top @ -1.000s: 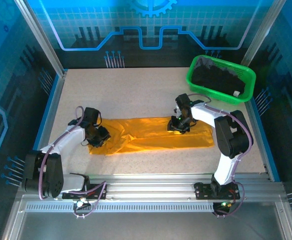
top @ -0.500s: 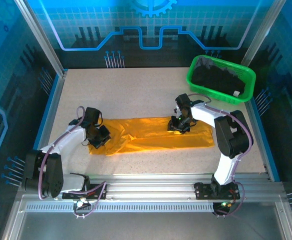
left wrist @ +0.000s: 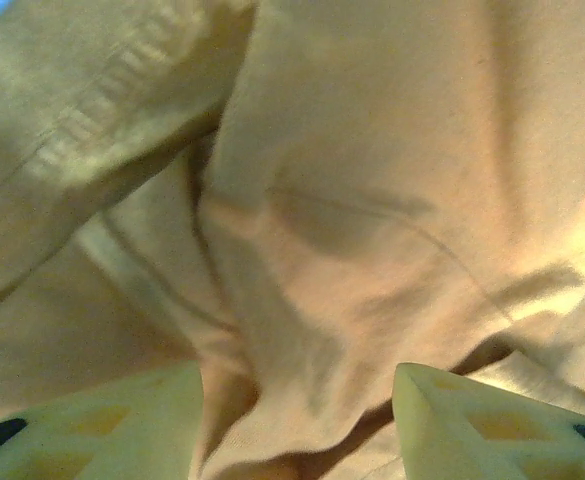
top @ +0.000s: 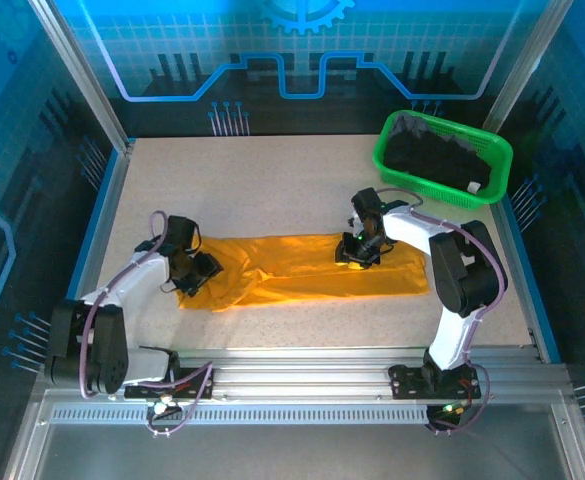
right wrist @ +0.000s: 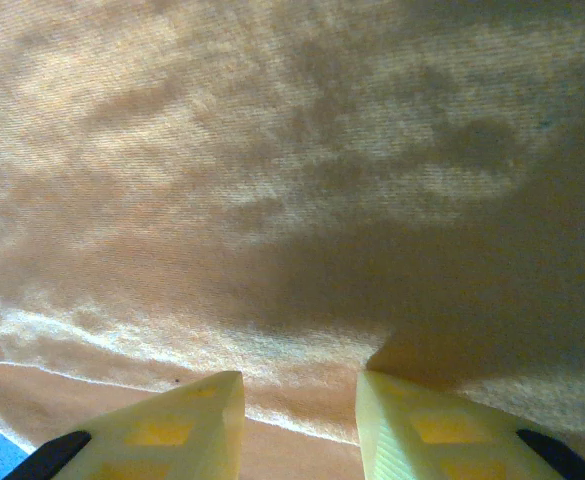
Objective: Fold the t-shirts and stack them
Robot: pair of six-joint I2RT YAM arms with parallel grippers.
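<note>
The bright orange-yellow t-shirt (top: 302, 270) lies as a long folded strip across the middle of the table. My left gripper (top: 194, 274) sits low on its crumpled left end. Its jaws stand open, and a soft ridge of the orange fabric (left wrist: 302, 250) runs between the pale fingers (left wrist: 122, 425). My right gripper (top: 358, 250) rests on the strip, right of centre. It is open, with a folded edge of the orange cloth (right wrist: 272, 200) lying flat under the gap. Black t-shirts (top: 432, 155) with a white tag (top: 475, 186) fill the basket.
The green mesh basket (top: 384, 150) stands at the back right corner. Blue frame rails (top: 97, 220) border the table at left and right, and a metal rail (top: 302, 380) runs along the near edge by the arm bases.
My left gripper's jaws have spread apart on the shirt's left end, and the gripper has shifted slightly. The right arm and the shirt's outline have not moved.
</note>
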